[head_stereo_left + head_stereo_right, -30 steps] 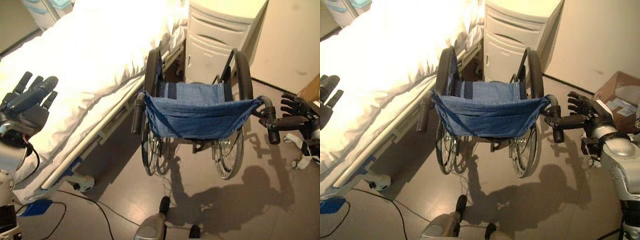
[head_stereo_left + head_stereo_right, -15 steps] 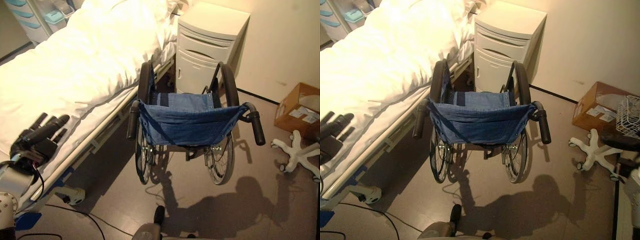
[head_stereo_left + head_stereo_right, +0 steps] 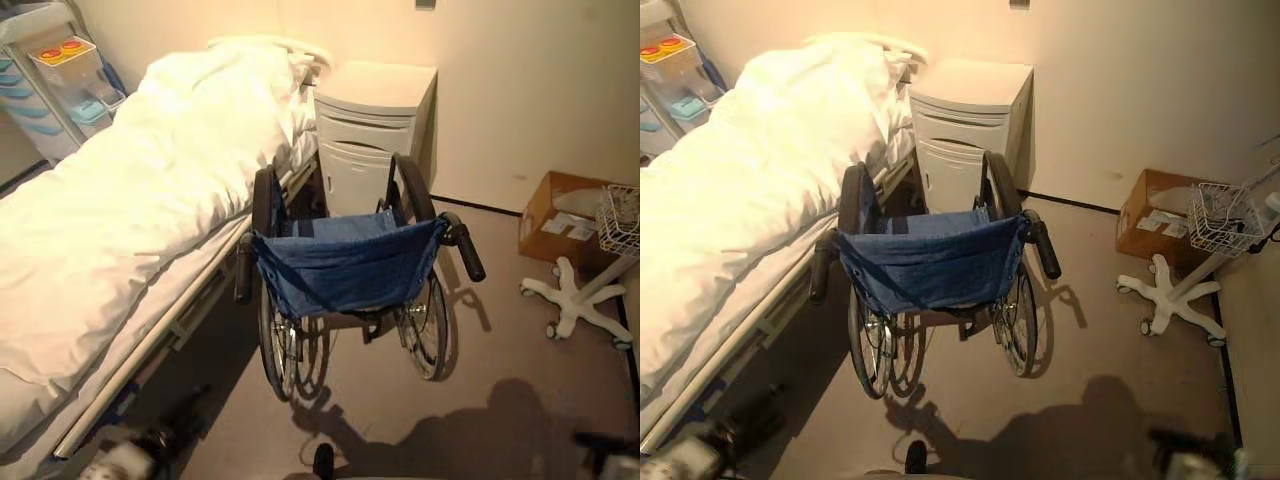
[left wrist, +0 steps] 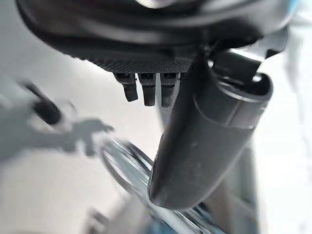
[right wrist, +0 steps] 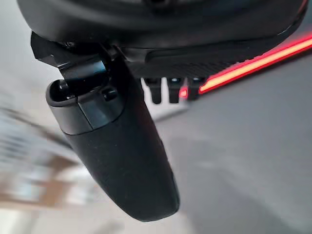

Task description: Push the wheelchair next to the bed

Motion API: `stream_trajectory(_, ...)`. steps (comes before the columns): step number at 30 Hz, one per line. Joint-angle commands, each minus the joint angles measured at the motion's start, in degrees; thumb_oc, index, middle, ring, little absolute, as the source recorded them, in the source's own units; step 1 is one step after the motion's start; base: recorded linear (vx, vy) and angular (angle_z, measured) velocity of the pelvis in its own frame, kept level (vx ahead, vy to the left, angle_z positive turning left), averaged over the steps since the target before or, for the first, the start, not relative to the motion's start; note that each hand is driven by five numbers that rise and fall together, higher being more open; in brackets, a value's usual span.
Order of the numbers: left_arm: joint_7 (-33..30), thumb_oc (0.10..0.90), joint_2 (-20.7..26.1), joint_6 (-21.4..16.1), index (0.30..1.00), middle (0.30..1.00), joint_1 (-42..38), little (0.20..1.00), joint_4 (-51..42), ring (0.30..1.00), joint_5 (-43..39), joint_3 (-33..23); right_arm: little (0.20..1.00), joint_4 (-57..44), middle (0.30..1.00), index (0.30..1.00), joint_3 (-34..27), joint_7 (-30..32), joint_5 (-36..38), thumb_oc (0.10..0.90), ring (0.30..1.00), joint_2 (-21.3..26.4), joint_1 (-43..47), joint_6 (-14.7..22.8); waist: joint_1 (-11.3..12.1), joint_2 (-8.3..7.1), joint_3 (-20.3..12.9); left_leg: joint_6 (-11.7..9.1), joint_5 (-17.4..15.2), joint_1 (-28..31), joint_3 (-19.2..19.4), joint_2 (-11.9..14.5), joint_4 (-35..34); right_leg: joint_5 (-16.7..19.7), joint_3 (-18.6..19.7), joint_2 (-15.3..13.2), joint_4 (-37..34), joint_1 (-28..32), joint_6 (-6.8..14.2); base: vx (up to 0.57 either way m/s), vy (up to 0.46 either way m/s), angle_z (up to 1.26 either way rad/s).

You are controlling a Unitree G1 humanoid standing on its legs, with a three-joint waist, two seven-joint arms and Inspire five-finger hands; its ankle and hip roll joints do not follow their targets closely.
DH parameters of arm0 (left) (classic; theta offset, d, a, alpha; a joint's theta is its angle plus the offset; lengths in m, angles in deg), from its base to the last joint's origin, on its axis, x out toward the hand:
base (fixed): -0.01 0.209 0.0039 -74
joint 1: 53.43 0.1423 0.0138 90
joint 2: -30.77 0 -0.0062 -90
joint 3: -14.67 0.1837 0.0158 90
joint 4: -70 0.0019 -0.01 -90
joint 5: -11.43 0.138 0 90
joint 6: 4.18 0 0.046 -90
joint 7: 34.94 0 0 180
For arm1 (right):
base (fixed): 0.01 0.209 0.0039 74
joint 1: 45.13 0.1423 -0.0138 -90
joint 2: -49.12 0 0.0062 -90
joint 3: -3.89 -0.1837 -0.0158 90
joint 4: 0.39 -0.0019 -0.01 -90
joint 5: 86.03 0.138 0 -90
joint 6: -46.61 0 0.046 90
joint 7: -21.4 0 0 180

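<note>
The wheelchair (image 3: 340, 265), with a blue cloth back and black wheels, stands on the floor with its left side close against the white bed (image 3: 130, 200). Its two black push handles (image 3: 468, 255) point toward me and nothing holds them. My left hand (image 4: 146, 29) hangs low by the bed frame, a blur in the left eye view (image 3: 135, 455), fingers straight and empty, with a wheel past its thumb. My right hand (image 5: 161, 24) hangs low at the far right (image 3: 1190, 462), also open and empty, well back from the chair.
A white bedside cabinet (image 3: 375, 130) stands just ahead of the wheelchair against the wall. To the right are a cardboard box (image 3: 560, 210), a white star-shaped stand base (image 3: 575, 305) and a wire basket (image 3: 620, 215). A drawer cart (image 3: 60, 90) stands beyond the bed.
The camera has pulled back and up, showing more of the room. My right hand has left the right push handle, and both hands have dropped low. The wheelchair stays by the bed.
</note>
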Motion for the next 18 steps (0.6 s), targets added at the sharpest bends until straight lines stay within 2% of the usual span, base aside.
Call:
stream_trajectory(1, 5.3, 0.8, -3.3, -12.1, 0.9, 0.9, -6.0, 0.9, 5.8, 0.9, 7.0, 2.5, 0.9, 9.0, 0.9, 0.9, 3.6, 2.2, 3.1, 0.8, 0.9, -2.3, 6.5, 11.3, 1.8, 0.48, -1.0, -4.6, -4.7, 4.8, 0.7, 4.8, 2.5, 7.5, -0.3, -3.4, 2.6, -7.0, 2.4, 0.02, 0.023, 0.04)
stream_trajectory(2, 6.2, 0.8, -4.5, -12.9, 0.9, 0.9, -6.4, 0.9, 7.9, 0.9, 9.0, 3.5, 0.9, 12.4, 0.9, 0.9, 4.0, 1.2, 3.6, 0.8, 0.9, -3.6, 7.1, 12.1, 1.9, 0.53, -1.0, -4.6, -4.8, 4.8, 0.6, 4.7, 2.5, 7.6, -0.4, -3.4, 2.6, -7.0, 2.4, 0.01, 0.022, 0.04)
stream_trajectory(4, 11.5, 0.8, -7.1, -12.2, 0.9, 0.9, -7.1, 0.9, 15.0, 0.9, 15.4, 7.1, 0.9, 20.2, 0.9, 0.9, 5.4, -2.8, 4.8, 0.8, 0.9, -6.7, 8.2, 12.7, 2.3, 0.64, -1.2, -4.4, -4.9, 4.8, 0.5, 4.6, 2.5, 7.7, -0.4, -3.4, 2.6, -6.9, 2.3, 0.01, 0.022, 0.05)
stream_trajectory(6, 15.1, 0.8, -8.4, -15.4, 0.9, 0.9, -7.7, 0.9, 22.2, 0.9, 21.3, 9.7, 0.9, 26.7, 0.9, 0.9, 6.8, -6.6, 4.3, 0.8, 0.9, -8.3, 8.6, 13.8, 2.2, 0.75, -1.6, -4.3, -5.0, 4.9, 0.7, 4.5, 2.1, 7.6, -0.5, -3.4, 2.5, -6.9, 2.3, 0.01, 0.035, 0.05)
stream_trajectory(7, 16.5, 0.8, -9.0, -15.4, 0.9, 0.9, -8.1, 0.9, 25.7, 0.9, 22.0, 11.0, 0.9, 29.3, 0.9, 0.9, 7.8, -7.9, 3.3, 0.8, 0.9, -9.0, 9.0, 13.9, 2.1, 0.8, -1.8, -4.1, -5.1, 5.0, 0.8, 4.4, 2.0, 7.6, -0.4, -3.4, 2.5, -6.9, 2.3, 0.01, 0.039, 0.03)
stream_trajectory(9, 16.8, 0.8, -10.0, -15.9, 0.9, 0.9, -8.7, 0.9, 30.4, 0.9, 20.6, 11.9, 0.9, 32.3, 0.9, 0.9, 9.1, -9.7, 0.4, 0.8, 0.9, -9.9, 9.6, 13.8, 1.9, 0.87, -2.0, -4.0, -5.2, 5.1, 0.9, 4.4, 1.8, 7.5, -0.2, -3.4, 2.6, -7.0, 2.3, 0.01, 0.046, 0.0)
stream_trajectory(10, 17.2, 0.8, -11.1, -16.0, 0.9, 0.9, -9.4, 0.9, 35.3, 0.9, 20.4, 12.6, 0.9, 35.6, 0.9, 0.9, 11.7, -13.0, -3.8, 0.8, 0.9, -11.1, 10.0, 14.0, 1.7, 0.92, -2.2, -3.9, -5.4, 5.1, 1.0, 4.2, 1.7, 7.4, 0.0, -3.4, 2.5, -6.9, 2.3, 0.01, 0.059, -0.01)
stream_trajectory(11, 16.8, 0.8, -12.1, -17.7, 0.9, 0.9, -9.7, 0.9, 38.6, 0.9, 22.4, 13.4, 0.9, 37.6, 0.9, 0.9, 14.0, -16.0, -6.0, 0.8, 0.9, -12.3, 10.0, 14.9, 1.6, 0.92, -2.4, -3.9, -5.4, 5.2, 1.0, 4.2, 1.5, 7.4, -0.1, -3.5, 2.5, -7.0, 2.2, 0.0, 0.049, -0.03)
stream_trajectory(12, 16.6, 0.8, -12.2, -17.9, 0.9, 0.9, -9.8, 0.9, 39.1, 0.9, 22.9, 13.6, 0.9, 37.8, 0.9, 0.9, 14.3, -17.1, -6.7, 0.8, 0.9, -12.5, 10.0, 14.8, 1.6, 0.92, -2.5, -3.9, -5.4, 5.2, 0.9, 4.2, 1.5, 7.4, -0.1, -3.5, 2.4, -6.9, 2.2, 0.0, 0.041, -0.04)
stream_trajectory(13, 14.0, 0.8, -13.0, -18.2, 0.9, 0.9, -10.0, 0.9, 41.1, 0.9, 25.2, 14.6, 0.9, 38.4, 0.9, 0.9, 16.5, -20.7, -7.6, 0.8, 0.9, -14.0, 9.7, 15.7, 1.4, 0.83, -2.7, -3.8, -5.4, 5.1, 0.9, 4.1, 1.2, 7.5, -0.1, -3.6, 2.3, -7.0, 2.3, 0.0, 0.0, 0.0)
stream_trajectory(16, 10.5, 0.8, -14.0, -15.6, 0.9, 0.9, -10.1, 0.9, 43.1, 0.9, 26.2, 15.1, 0.9, 38.0, 0.9, 0.9, 18.8, -27.0, -9.1, 0.8, 0.9, -15.1, 8.8, 16.7, 1.0, 0.72, -3.0, -3.7, -5.5, 4.9, 0.9, 4.0, 0.9, 7.4, -0.1, -3.7, 2.3, -7.2, 2.4, -0.02, 0.039, 0.01)
stream_trajectory(18, 10.6, 0.8, -14.4, -15.0, 0.9, 0.9, -10.2, 0.9, 43.8, 0.9, 27.4, 15.0, 0.9, 38.2, 0.9, 0.9, 19.7, -30.5, -11.2, 0.8, 0.9, -15.1, 8.6, 16.8, 0.8, 0.65, -3.1, -3.7, -5.6, 4.9, 1.0, 4.0, 0.8, 7.4, 0.0, -3.7, 2.3, -7.4, 2.5, -0.03, 0.023, -0.02)
